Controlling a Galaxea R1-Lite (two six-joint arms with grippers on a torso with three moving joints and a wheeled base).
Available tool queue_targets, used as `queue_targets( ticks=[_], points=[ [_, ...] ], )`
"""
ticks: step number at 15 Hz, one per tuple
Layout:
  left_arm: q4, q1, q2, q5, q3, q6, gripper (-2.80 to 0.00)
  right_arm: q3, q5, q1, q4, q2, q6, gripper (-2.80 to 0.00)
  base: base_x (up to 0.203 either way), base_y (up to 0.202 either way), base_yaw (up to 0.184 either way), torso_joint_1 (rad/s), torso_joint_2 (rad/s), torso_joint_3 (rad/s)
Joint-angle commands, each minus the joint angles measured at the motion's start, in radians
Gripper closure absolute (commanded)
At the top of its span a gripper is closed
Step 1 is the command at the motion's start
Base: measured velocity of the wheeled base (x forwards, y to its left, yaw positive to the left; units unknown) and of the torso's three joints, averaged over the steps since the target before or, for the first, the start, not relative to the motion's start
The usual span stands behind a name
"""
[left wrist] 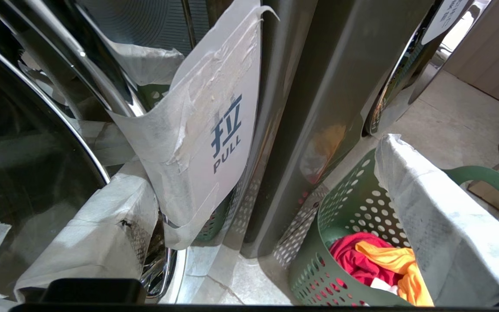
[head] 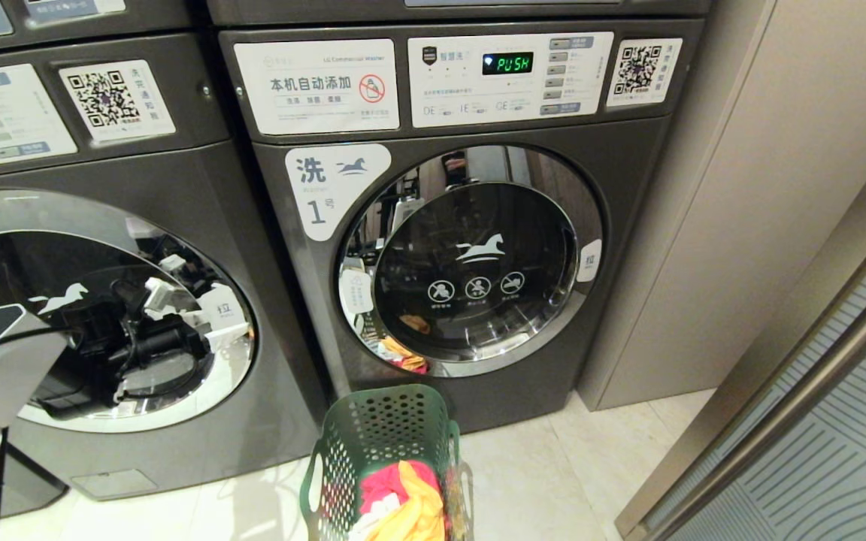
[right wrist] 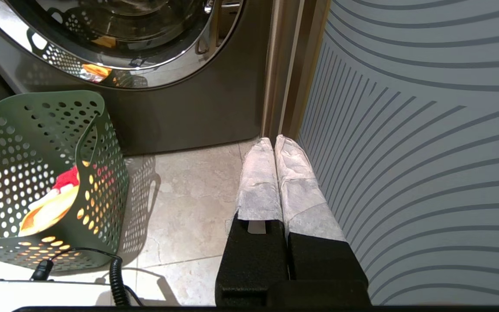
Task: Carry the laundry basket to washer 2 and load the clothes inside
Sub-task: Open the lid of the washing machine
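Washer 2 (head: 237, 248) is taken to be the left-hand machine. Its own number is not shown, while the neighbour is marked as washer 1 (head: 628, 263). The round chrome-rimmed door (head: 102, 315) is found shut, so the step in hand is judged to be the opening of it.

The left gripper (left wrist: 258, 169) is held released, its cloth-wrapped fingers (left wrist: 85, 234) spread wide. The white "PULL" tab (left wrist: 215, 143) at the door's edge is seen between the jaws, closer to the one over the door glass. No contact with the tab can be confirmed.

The step would be done well if the jaws were closed on the rim behind the tab and not on the loose paper alone. The pull would best be drawn along the arc of the hinge, with the swing kept clear of the basket.

The left arm is reached in from the side, the wrist tipped so that the jaws are pointed at the door's edge and slightly down.

The laundry basket (head: 373, 436) is set on the tiled floor (head: 538, 481) beyond the outer jaw, in front of washer 1. The clothes (head: 403, 496) are lying inside, red and yellow-orange with a little white.

The right gripper (right wrist: 275, 147) is parked low and clenched on nothing, with the basket well apart on one side of its jaws and the striped sliding panel (right wrist: 405, 130) just beside them on the other.
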Motion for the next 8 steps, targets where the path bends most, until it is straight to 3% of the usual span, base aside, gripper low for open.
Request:
queue_targets(
  ticks=[1, 8],
  points=[
    [-0.001, 0.000, -0.007, -0.015, 0.004, -0.001, -2.80, 0.000, 0.000, 0.000, 0.001, 0.001, -0.001, 0.00, 0.000, 0.000, 0.000, 0.000, 0.00, 0.000],
    [-0.094, 0.000, -0.008, -0.129, 0.069, 0.001, -2.80, 0.000, 0.000, 0.000, 0.001, 0.001, -0.001, 0.00, 0.000, 0.000, 0.000, 0.000, 0.00, 0.000]
  ],
)
